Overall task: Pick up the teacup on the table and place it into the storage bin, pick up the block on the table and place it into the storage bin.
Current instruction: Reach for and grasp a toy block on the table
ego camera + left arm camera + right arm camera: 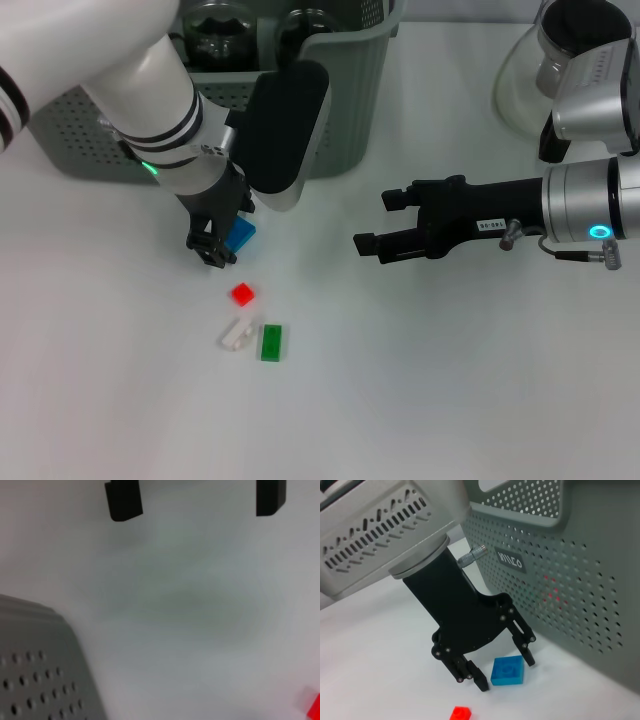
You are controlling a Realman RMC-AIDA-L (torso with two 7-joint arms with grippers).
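Beside the storage bin, low over the white desk, the left end effector points down with its fingers spread wide; the blue block lies flat on the desk between them, close against one fingertip and apart from the other; the right wrist view shows the block resting on the desk, not lifted. Just beyond it, a small red block lies alone; a white piece and a green block lie side by side farther out. The right end effector slants down above the desk, well apart from the blocks, its fingers parted and holding nothing. The bin stands at the far edge, a dark glass vessel inside it.
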